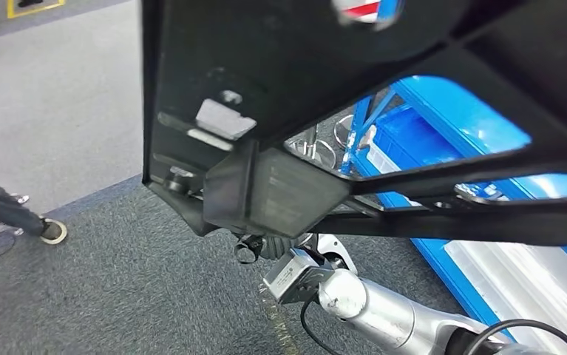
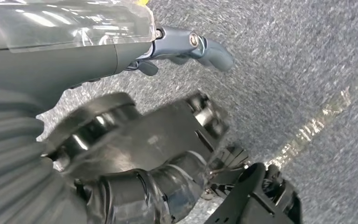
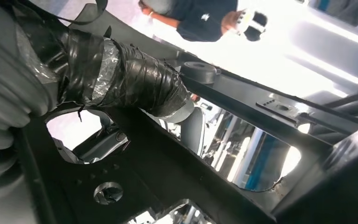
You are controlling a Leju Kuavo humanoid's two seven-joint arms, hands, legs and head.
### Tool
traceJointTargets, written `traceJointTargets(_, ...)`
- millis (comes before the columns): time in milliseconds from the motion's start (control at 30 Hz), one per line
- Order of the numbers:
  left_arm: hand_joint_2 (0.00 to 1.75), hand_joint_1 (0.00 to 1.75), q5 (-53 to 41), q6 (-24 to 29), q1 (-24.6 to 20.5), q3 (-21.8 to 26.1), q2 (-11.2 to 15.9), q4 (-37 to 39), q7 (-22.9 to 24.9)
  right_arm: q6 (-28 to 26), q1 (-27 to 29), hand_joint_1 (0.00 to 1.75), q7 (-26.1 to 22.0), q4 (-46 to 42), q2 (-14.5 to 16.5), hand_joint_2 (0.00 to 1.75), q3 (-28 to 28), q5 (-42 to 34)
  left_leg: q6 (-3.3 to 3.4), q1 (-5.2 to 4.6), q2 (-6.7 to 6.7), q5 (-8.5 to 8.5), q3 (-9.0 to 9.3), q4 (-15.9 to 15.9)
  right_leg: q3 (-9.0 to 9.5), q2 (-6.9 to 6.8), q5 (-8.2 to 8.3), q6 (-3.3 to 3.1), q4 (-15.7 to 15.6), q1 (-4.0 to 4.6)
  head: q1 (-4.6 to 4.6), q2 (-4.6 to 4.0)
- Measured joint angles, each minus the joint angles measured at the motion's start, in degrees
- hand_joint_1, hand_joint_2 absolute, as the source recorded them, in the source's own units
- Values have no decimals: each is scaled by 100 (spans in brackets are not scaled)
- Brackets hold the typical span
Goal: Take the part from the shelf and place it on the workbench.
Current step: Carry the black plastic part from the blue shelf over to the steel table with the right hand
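Though tilted, part [image 1: 280, 81] in right hand [image 3: 135, 84].

grey carpet floor [image 1: 117, 288], blue shelf [image 1: 457, 126]

A large flat black metal part [image 1: 287, 81] with cut-out openings showed pale grey floor through a small rectangular opening [image 1: 223, 118] and a red, white and blue background through a hole at its far edge. Just below it, the right hand [image 1: 262, 245] was dark grey, on a shiny silver arm [image 1: 384, 310] with a black cable. Beyond the hand, a bright blue metal shelf [image 1: 450, 111] held a blue plastic bin [image 1: 406, 137]. The speckled grey carpet floor [image 1: 117, 281] met a paler grey floor strip [image 1: 51, 103]. In the right wrist view, the right hand's fingers [image 3: 135, 79] were wrapped in glossy black tape with silver patches. In the left wrist view, the left hand [image 2: 135, 154] was black and dark grey, with a blue-grey thumb [image 2: 191, 46].
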Motion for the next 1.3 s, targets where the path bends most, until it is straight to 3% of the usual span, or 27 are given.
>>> traceJointTargets(67, 175, 0, 0, -1, -6, 1, -1, 1, -3, 2, 1, 175, -1, 2, 0, 175, 0, 0, -29, 17, 140, -223, -365, 644, 20, -152, -24, -26, -4, 24, -3, 0)
traceJointTargets(100, 175, 0, 0, -1, 0, 1, -2, 1, -3, 3, 3, 175, -1, 3, 0, 175, 0, 0, -26, 22, 160, -216, -460, 783, 32, -223, -39, -32, -4, 35, -3, 0)
traceJointTargets(133, 175, 0, 0, -1, 8, 1, -2, 2, -3, 4, 2, 175, -1, 5, 0, 175, 0, -1, -9, 22, 171, -108, -449, 719, 49, -290, -56, -32, -4, 45, -3, 0)
traceJointTargets(200, 175, 0, 0, -1, 15, 1, -2, 4, -3, 3, -3, 175, -1, 6, 0, 175, -1, -1, 52, 8, 207, 234, -202, 195, 98, -392, -89, -30, -9, 67, -4, 0)
traceJointTargets(233, 175, 0, 0, -1, 13, 1, -1, 4, -3, 1, -6, 175, -1, 5, 0, 175, -1, -1, 102, -17, 291, 378, -32, -151, 128, -434, -104, -28, -18, 73, -3, -1)
traceJointTargets(333, 175, 0, 5, 2, -1, 5, 6, 8, -4, 1, -12, 175, -2, 7, 1, 175, 1, -2, 233, -140, 560, 472, 258, -727, 203, -570, -122, 16, -92, 102, -2, -1)
traceJointTargets(433, 175, 0, 44, 29, 23, 7, 6, 9, -11, 26, -29, 175, -11, 15, 2, 175, 1, -45, 285, -148, 412, 512, 359, -896, 308, -684, -124, 107, -211, 123, 2, 0)
traceJointTargets(500, 175, 0, 79, 63, 42, 7, 4, 11, -23, 43, -54, 175, -28, 24, 2, 175, 0, -79, 317, -98, 293, 566, 496, -1063, 264, -469, -265, 139, -13, 125, 12, -1)
traceJointTargets(567, 175, 0, 120, 97, 35, 8, -1, 18, -41, 66, -64, 175, -44, 38, 2, 175, 0, -99, 353, -71, 173, 581, 551, -1121, -66, -185, -542, 140, 627, 115, 27, -2)
traceJointTargets(633, 175, 0, 162, 124, 36, 9, -7, 27, -65, 99, -58, 175, -60, 62, 2, 175, 1, -139, 370, -72, 25, 557, 550, -1088, -419, -102, -642, 155, 1161, 115, 39, -1)
traceJointTargets(667, 175, 0, 184, 132, 46, 9, -8, 32, -78, 113, -58, 175, -72, 73, 2, 175, 1, -164, 367, -71, -55, 535, 549, -1058, -477, -91, -539, 164, 1166, 110, 40, -1)
traceJointTargets(700, 175, 0, 201, 137, 57, 9, -9, 37, -92, 124, -61, 175, -86, 82, 1, 175, 1, -191, 356, -65, -132, 510, 548, -1018, -432, -77, -351, 174, 974, 101, 39, 0)
traceJointTargets(767, 175, 0, 242, 151, 65, 9, -11, 46, -121, 163, -75, 175, -132, 99, -1, 175, 0, -293, 300, -55, -276, 432, 509, -889, -189, 107, -5, 193, 305, 65, 39, -1)
traceJointTargets(833, 175, 0, 280, 167, 53, 9, -13, 56, -147, 228, -89, 175, -195, 115, 5, 175, 1, -436, 224, -48, -404, 375, 423, -769, -43, 295, 78, 174, -47, 46, 36, -1)
traceJointTargets(867, 175, 0, 296, 173, 51, 9, -13, 62, -157, 262, -96, 175, -220, 124, 7, 175, 1, -492, 188, -41, -458, 373, 388, -749, -34, 309, 50, 145, -50, 60, 34, -1)
traceJointTargets(933, 175, 0, 318, 180, 64, 9, -8, 74, -174, 317, -114, 175, -256, 137, 16, 175, 0, -577, 137, -13, -527, 383, 345, -745, -16, 197, 64, 71, -59, 67, 34, 0)
traceJointTargets(1000, 175, 0, 330, 186, 64, 9, -5, 83, -192, 362, -128, 175, -289, 142, 26, 175, -1, -654, 82, -25, -326, 267, 234, -543, 22, 72, 63, 9, -89, 42, 18, -1)
traceJointTargets(1067, 175, 0, 336, 190, 41, 9, -6, 86, -208, 407, -129, 175, -328, 144, 30, 175, -1, -742, 17, -21, 13, -35, -85, 87, 51, -65, 43, -29, -101, 45, -2, -2)
traceJointTargets(1133, 175, 0, 343, 190, 33, 9, -7, 88, -214, 438, -127, 175, -354, 154, 30, 175, -1, -813, -14, 3, 153, -244, -435, 709, 65, -205, 18, -43, -101, 63, -5, -1)
traceJointTargets(1167, 175, 0, 347, 190, 37, 9, -8, 90, -215, 445, -126, 175, -363, 162, 31, 175, -1, -842, -9, 7, 171, -203, -484, 769, 77, -270, 3, -43, -101, 69, -5, -2)
traceJointTargets(1233, 175, 0, 355, 190, 40, 9, -8, 97, -218, 460, -128, 175, -390, 173, 31, 175, -1, -891, 47, -4, 221, 141, -242, 262, 124, -393, -34, -36, -103, 84, -5, -2)
traceJointTargets(1300, 175, 0, 356, 190, 30, 9, -7, 104, -223, 490, -133, 175, -427, 175, 31, 175, -1, -945, 153, -60, 414, 420, 147, -487, 189, -500, -72, -14, -124, 106, -5, -2)
